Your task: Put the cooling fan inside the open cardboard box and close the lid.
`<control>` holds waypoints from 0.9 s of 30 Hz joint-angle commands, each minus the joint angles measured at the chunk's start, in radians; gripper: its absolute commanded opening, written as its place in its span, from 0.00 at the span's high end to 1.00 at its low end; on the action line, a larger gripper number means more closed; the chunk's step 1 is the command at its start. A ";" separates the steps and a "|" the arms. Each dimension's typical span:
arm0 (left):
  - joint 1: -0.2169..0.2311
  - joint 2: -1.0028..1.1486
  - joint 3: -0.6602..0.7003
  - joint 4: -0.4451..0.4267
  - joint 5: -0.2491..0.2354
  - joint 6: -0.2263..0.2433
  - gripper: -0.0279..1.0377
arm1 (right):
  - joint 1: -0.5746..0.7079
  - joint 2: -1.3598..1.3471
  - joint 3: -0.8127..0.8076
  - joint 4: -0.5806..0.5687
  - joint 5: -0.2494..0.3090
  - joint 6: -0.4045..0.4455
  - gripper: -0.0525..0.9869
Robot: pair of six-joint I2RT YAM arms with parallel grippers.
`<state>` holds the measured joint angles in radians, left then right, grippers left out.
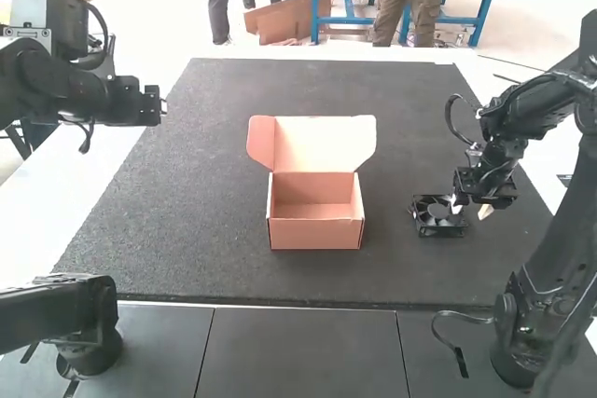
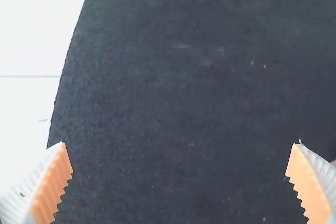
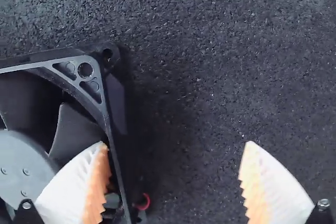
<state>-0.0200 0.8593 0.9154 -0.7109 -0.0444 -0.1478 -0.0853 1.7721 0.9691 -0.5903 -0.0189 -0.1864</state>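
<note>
Right tool (image 3: 176, 149) spread over one fan (image 3: 89, 80), one open box (image 1: 315, 230), left tool (image 2: 178, 145) spread

We find the scene brightly and evenly lit; the cardboard box (image 1: 315, 207) throws hardly any shadow on the black mat (image 1: 187, 212) around it, though its inside is darker than its raised lid; left of the box the white table (image 1: 37, 221) is washed out almost to glare; right of the box the cooling fan (image 1: 437, 214) lays a soft dark shadow beside its frame.
</note>
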 commanded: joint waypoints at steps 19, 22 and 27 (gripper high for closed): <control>-0.008 -0.009 0.036 -0.050 0.003 -0.007 0.06 | -0.004 -0.057 -0.027 -0.008 -0.087 0.081 0.97; -0.009 -0.016 0.031 -0.065 0.003 -0.003 0.06 | -0.005 -0.143 -0.018 -0.028 -0.105 0.082 0.97; -0.011 -0.031 0.019 -0.078 0.003 0.002 0.06 | -0.005 -0.309 0.005 -0.088 -0.136 0.084 0.97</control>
<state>-0.0200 0.8562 0.9272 -0.7898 -0.0444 -0.1471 -0.0811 1.5639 0.9394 -0.6685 -0.1116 -0.1207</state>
